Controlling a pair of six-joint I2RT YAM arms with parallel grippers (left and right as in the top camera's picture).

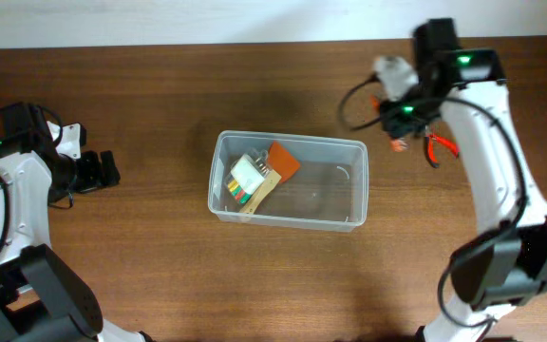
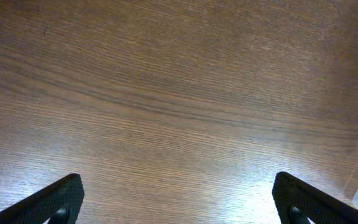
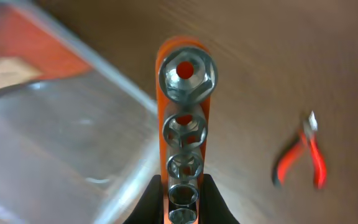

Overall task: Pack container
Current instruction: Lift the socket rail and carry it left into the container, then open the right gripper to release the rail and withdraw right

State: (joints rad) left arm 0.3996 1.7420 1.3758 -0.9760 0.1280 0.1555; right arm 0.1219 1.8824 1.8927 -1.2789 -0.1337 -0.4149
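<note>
Right wrist view is cutting my right tool (image 3: pixel 182 202) off at the bottom edge, so only the dark inner edges of its fingers are showing. They are pressing together on an orange socket rail (image 3: pixel 185 118), pinching it near its middle. The rail is running up the frame with chrome sockets (image 3: pixel 186 76) in a row, the largest farthest from me and the lowest slipping out of view. Beyond it on the frame's left, the clear container (image 3: pixel 73 130) is lying blurred, with only one corner and part of a wall visible. Off to the other side, red-handled pliers (image 3: pixel 303 158) are lying on the counter (image 3: pixel 260 62), also blurred, well apart from the rail.

My left tool (image 2: pixel 179 202) is spreading wide over bare wood with nothing between its fingers, and only two dark tips are showing.

From overhead, the container is sitting mid-counter between my arms, holding a flat orange piece (image 1: pixel 284 159) and a white-and-green packet (image 1: pixel 247 173) at its left end. I cannot tell what the striped thing beneath them is. My right tool is hovering just beyond the far right corner.
</note>
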